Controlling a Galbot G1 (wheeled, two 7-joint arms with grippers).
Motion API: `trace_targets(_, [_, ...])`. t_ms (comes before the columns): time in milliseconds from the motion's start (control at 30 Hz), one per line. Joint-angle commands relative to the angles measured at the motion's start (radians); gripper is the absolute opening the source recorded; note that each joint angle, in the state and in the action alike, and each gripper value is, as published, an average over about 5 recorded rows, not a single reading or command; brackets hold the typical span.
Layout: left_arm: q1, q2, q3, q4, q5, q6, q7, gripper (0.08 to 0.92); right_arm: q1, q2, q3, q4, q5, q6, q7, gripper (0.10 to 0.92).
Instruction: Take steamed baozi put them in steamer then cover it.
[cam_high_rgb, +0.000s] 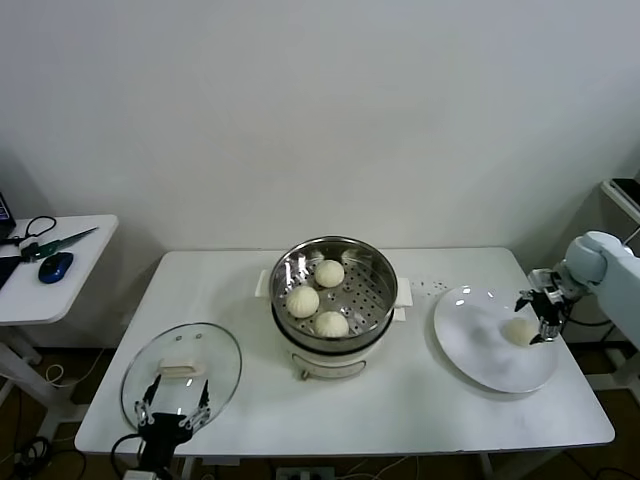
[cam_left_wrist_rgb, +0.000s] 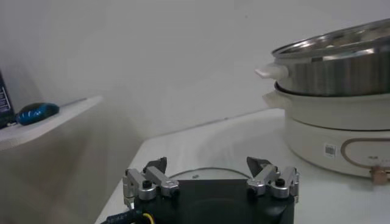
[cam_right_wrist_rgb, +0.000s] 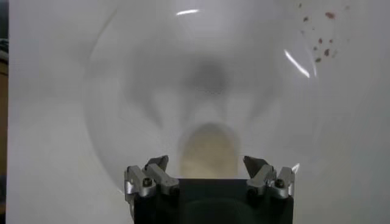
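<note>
The steel steamer (cam_high_rgb: 334, 262) stands on its white pot base at the table's centre and holds three cream baozi (cam_high_rgb: 303, 300). A fourth baozi (cam_high_rgb: 519, 331) lies on the white plate (cam_high_rgb: 470, 345) at the right. My right gripper (cam_high_rgb: 540, 318) is open just above and beside that baozi; in the right wrist view the baozi (cam_right_wrist_rgb: 209, 150) sits between the spread fingertips (cam_right_wrist_rgb: 206, 163), untouched. The glass cover (cam_high_rgb: 182, 371) with its white handle lies flat on the table at front left. My left gripper (cam_high_rgb: 172, 410) is open at the cover's near edge, and it also shows in the left wrist view (cam_left_wrist_rgb: 207, 163).
A side table (cam_high_rgb: 70, 290) at the left carries a blue mouse (cam_high_rgb: 55, 266) and green-handled scissors. Small dark specks lie on the table near the plate's far edge (cam_high_rgb: 432, 288). The steamer's side (cam_left_wrist_rgb: 332, 67) rises to the right in the left wrist view.
</note>
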Motion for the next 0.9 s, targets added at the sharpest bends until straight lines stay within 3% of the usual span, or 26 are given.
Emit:
trace_targets(33, [-0.005,-0.004,0.002,0.005,0.008,0.004,0.0,0.823,-0.09,0.063,0.13,-0.144,-0.1,0.029,0.011,0.823])
trace_targets(733, [-0.004,-0.002,0.001,0.013,0.015,0.002,-0.001,0.823,-0.061,0.156,0.19,-0.252,-0.195,0.066,0.008,0.822])
trace_targets(900, [-0.005,-0.002,0.003,0.014,0.017,0.001,-0.001,0.823,-0.051,0.16,0.189,-0.258,-0.19,0.069,0.003,0.775])
